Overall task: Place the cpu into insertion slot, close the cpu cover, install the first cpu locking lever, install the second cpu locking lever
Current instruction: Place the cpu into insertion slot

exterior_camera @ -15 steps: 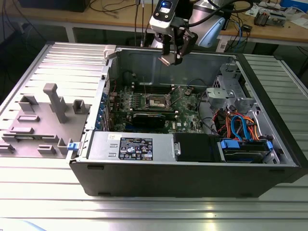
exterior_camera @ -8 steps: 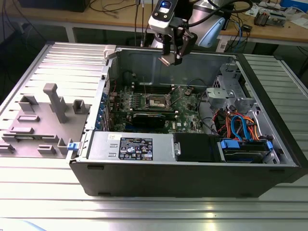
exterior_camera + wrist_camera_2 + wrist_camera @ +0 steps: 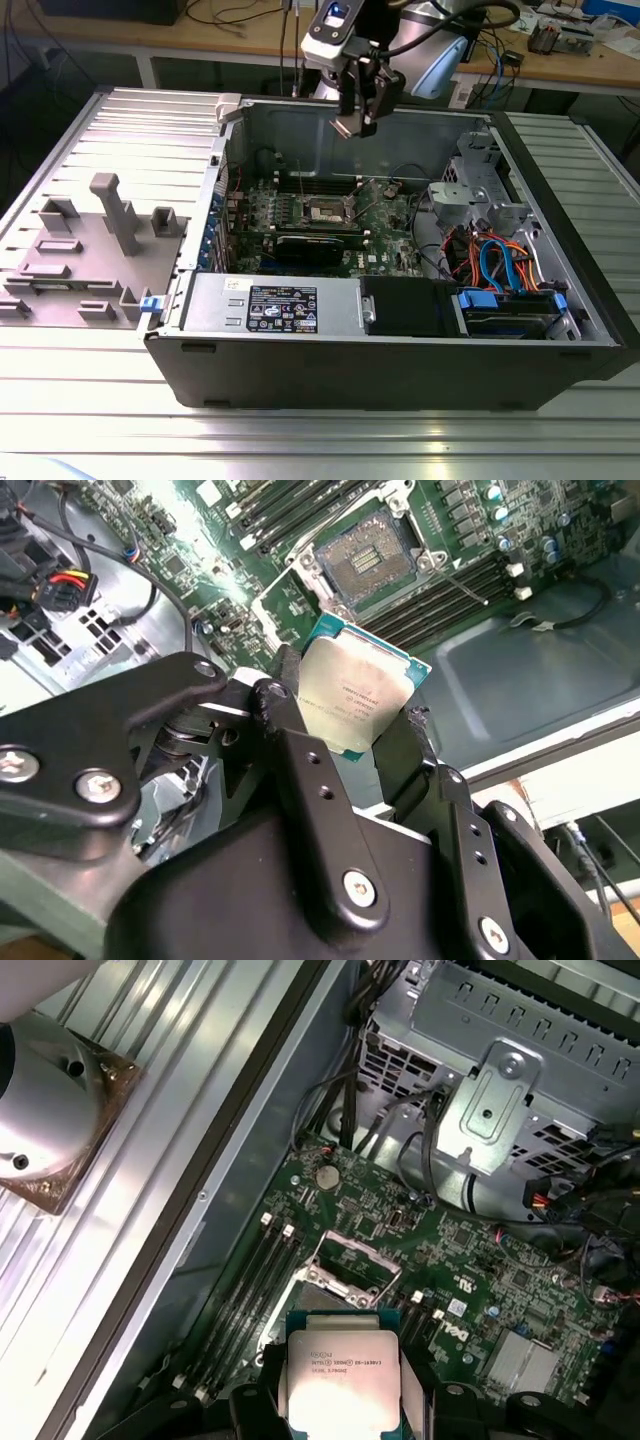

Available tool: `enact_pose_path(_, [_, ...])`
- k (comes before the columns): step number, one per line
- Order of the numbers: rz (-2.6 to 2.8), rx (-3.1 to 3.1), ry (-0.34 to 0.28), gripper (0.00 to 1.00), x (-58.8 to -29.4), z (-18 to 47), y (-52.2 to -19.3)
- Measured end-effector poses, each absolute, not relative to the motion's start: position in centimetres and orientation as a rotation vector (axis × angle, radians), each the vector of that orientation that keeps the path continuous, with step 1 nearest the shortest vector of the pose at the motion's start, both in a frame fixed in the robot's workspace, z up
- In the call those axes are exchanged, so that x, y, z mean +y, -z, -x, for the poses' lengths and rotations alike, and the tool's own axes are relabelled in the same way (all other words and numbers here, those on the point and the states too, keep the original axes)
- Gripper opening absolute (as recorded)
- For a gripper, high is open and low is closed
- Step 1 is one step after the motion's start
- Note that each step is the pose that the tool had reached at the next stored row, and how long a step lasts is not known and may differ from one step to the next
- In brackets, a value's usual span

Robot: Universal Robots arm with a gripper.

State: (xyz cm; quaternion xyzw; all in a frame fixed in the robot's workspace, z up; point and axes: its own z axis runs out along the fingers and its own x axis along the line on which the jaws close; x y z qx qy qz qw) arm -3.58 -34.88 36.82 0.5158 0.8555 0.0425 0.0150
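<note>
**Fig. CPU held above the open case.** The gripper [image 3: 360, 115] hangs over the open computer case [image 3: 350, 375]. Its two black fingers [image 3: 283, 715] are closed on the cpu [image 3: 355, 692]. In both wrist views the chip sits clamped between them by two opposite edges, with its silvery-grey metal lid [image 3: 340, 1380] showing in the gap and a green edge projecting past the fingertips.

*Handling (judged).* The cpu is a thin, rigid and light plate. Its metal lid looks smooth and probably slippery, and the underside, hidden here, is likely delicate. The edge grip shown is therefore the sensible hold, because it keeps the pads off both faces. The chip appears slightly tilted between the fingers in the second wrist view, so it may need levelling before seating.

*Target.* Beyond the fingertips and well apart from them lies the insertion slot [image 3: 372, 555], with its square bed of contacts uncovered and no chip in it. A silvery frame at the slot's edge, seemingly the cpu cover [image 3: 352, 1252], appears swung up. The locking levers cannot be made out with certainty.

*Containers.* The case lies on its side with the panel off. Below the fingers it holds:
- the green motherboard [image 3: 390, 225] with its memory slots [image 3: 245, 1290];
- a black expansion card [image 3: 315, 245];
- a perforated metal drive cage [image 3: 520, 1050];
- a bundle of orange and blue cables [image 3: 495, 265].

Outside the case, at the exterior view's left, stands a grey moulded fixture [image 3: 90, 250]. Nothing can be made out in its pockets.
</note>
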Motion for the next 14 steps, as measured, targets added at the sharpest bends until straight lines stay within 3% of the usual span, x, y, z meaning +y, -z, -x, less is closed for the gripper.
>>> enact_pose_path(14, [-1.79,2.545,-0.123,0.54,-34.87,3.94,-36.23])
